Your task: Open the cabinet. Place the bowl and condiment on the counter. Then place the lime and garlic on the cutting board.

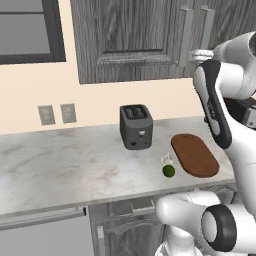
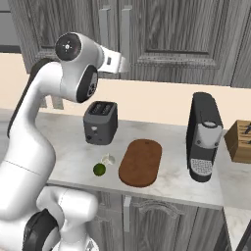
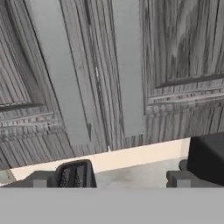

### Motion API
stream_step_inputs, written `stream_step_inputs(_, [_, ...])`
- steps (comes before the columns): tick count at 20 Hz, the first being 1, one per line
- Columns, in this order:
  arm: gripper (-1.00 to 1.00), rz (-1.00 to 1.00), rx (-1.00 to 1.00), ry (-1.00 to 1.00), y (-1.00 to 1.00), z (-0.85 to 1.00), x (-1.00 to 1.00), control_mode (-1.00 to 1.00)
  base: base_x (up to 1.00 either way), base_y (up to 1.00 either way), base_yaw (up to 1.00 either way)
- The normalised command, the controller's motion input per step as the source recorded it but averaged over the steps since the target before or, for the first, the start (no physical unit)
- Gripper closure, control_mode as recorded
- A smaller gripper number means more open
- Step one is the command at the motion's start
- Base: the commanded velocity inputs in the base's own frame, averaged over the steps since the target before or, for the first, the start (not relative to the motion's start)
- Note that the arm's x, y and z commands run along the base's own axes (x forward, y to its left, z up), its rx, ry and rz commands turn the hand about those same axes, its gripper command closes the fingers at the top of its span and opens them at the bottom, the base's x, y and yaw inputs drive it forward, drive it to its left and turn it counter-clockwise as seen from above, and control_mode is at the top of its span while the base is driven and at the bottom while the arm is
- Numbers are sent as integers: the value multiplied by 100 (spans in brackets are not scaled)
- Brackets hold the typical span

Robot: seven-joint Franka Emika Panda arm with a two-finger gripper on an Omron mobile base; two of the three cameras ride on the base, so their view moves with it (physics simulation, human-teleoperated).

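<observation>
The dark grey cabinet (image 1: 130,40) hangs above the counter (image 1: 65,165) with both doors shut. In the hand view its two silver bar handles (image 3: 61,74) stand side by side along the door seam. My gripper (image 3: 131,175) is open, close in front of the lower ends of the handles and touching neither. From the right base view the hand (image 2: 117,63) sits just below the handles (image 2: 125,24). The lime (image 1: 169,171) and the garlic (image 1: 166,159) lie on the counter just left of the cutting board (image 1: 195,155). The bowl and the condiment are hidden.
A dark toaster (image 1: 136,126) stands behind the lime. A black coffee machine (image 2: 203,137) stands right of the board, and a wooden knife block (image 2: 240,139) beyond it. Two wall outlets (image 1: 57,114) sit to the left, and grey drawers (image 2: 157,215) run under the counter.
</observation>
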Motion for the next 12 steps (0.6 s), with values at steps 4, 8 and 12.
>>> stream_step_inputs(4, [-100, 0, 14, -13, -61, 31, 73, -100, 0, 0, 0])
stream_step_inputs(8, [-100, 0, 4, -1, -17, 1, 96, -100, 0, 0, 0])
stream_step_inputs(12, [-100, 0, 3, 0, -17, -1, 83, -100, 0, 0, 0])
